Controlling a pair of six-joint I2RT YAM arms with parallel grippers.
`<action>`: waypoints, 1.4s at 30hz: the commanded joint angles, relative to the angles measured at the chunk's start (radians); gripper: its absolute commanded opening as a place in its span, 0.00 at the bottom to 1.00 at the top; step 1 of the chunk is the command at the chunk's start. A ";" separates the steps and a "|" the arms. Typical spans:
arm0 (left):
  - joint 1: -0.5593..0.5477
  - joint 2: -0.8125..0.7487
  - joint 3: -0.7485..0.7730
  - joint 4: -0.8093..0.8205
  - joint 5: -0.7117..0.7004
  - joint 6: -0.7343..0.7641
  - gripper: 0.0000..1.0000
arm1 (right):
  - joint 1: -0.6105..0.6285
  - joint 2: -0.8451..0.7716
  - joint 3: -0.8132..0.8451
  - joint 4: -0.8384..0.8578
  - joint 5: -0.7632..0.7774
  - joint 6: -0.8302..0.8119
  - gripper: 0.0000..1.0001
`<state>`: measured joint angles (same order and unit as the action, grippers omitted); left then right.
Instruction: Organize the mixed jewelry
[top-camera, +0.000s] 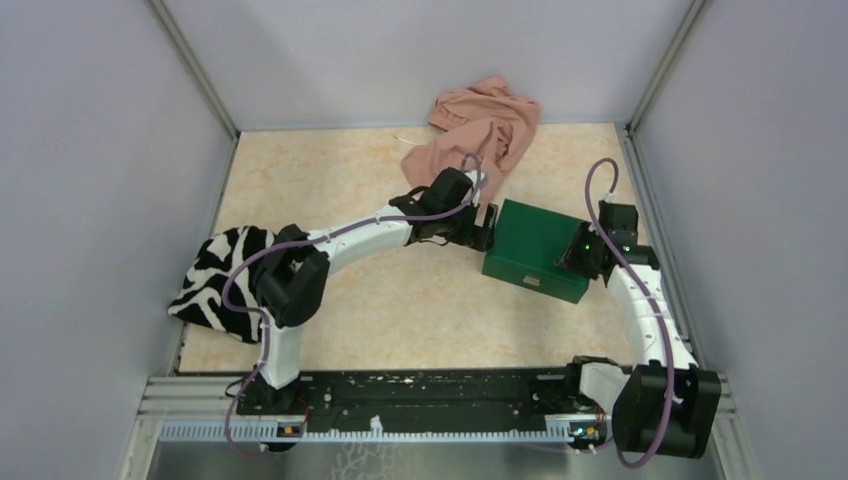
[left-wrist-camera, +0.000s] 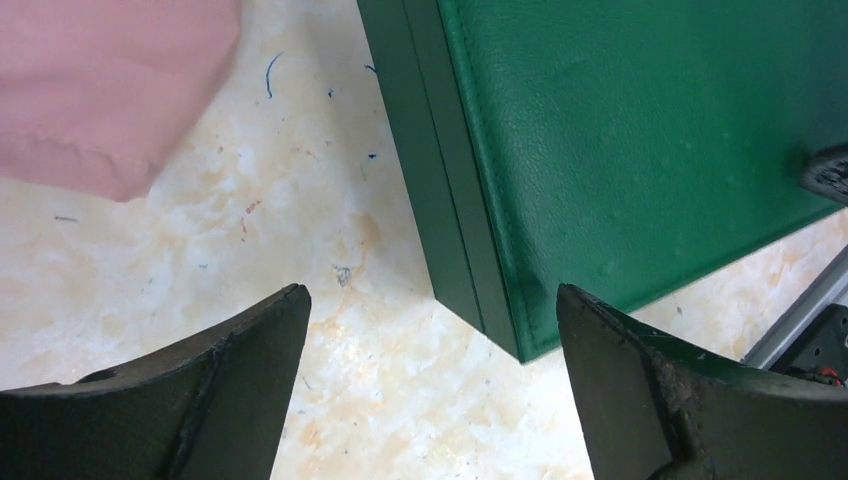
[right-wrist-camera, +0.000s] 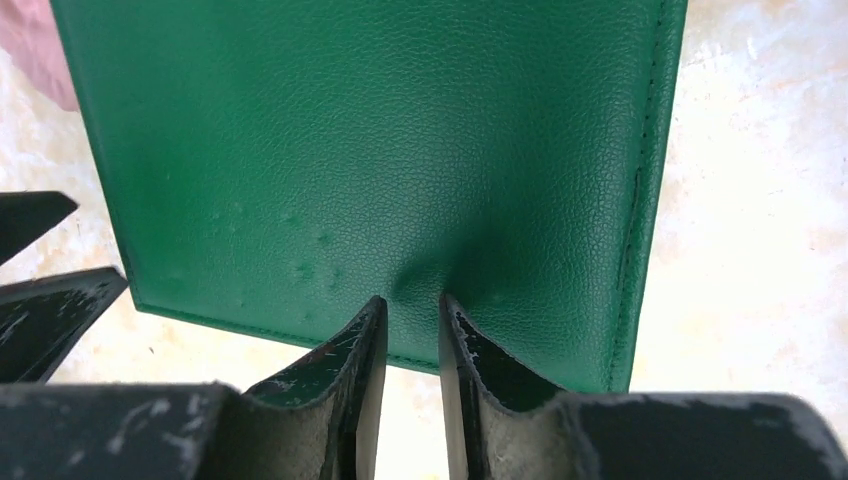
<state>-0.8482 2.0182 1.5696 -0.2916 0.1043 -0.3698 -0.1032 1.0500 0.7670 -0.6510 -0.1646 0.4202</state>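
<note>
Jaws of the left gripper (left-wrist-camera: 430, 295) are spread wide and released, two dark, scuffed wedge-shaped fingers (left-wrist-camera: 230, 370) straddling the near corner of the green box (top-camera: 535, 250) without touching it. On the right gripper (right-wrist-camera: 412, 300) the jaws are drawn almost together, with only a thin slit between them and nothing visible in it, their tips hanging over the lid just inside one edge. The box is a flat rectangle lying closed. Its lid is covered in pebbled, leather-like green material with a stitched seam along the border and a few small dimples, and its side wall is smooth, darker green. It lies at an angle on the tabletop (top-camera: 400, 310), a glossy cream surface mottled like marble and flecked with small dark specks. Just beyond the left gripper, near the back wall, a soft pink cloth (top-camera: 485, 125) lies crumpled. A zebra-patterned cloth (top-camera: 222, 280) is bunched at the tabletop's left edge, beside the left arm's elbow. The mixed jewelry cannot be seen in any view, and the closed lid hides the inside of the box.
</note>
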 joint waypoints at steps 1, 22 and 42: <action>0.004 -0.099 0.003 0.017 -0.002 0.020 0.99 | -0.001 0.027 -0.010 0.030 -0.022 -0.002 0.25; 0.028 -0.326 -0.062 -0.127 -0.087 -0.001 0.99 | 0.151 0.063 -0.075 0.148 0.090 0.083 0.26; 0.031 -0.611 -0.124 -0.063 -0.306 0.010 0.99 | 0.152 -0.228 0.282 0.170 0.104 -0.065 0.97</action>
<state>-0.8200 1.4792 1.4822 -0.3962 -0.0669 -0.3916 0.0437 0.8196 1.0363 -0.4824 -0.1570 0.3744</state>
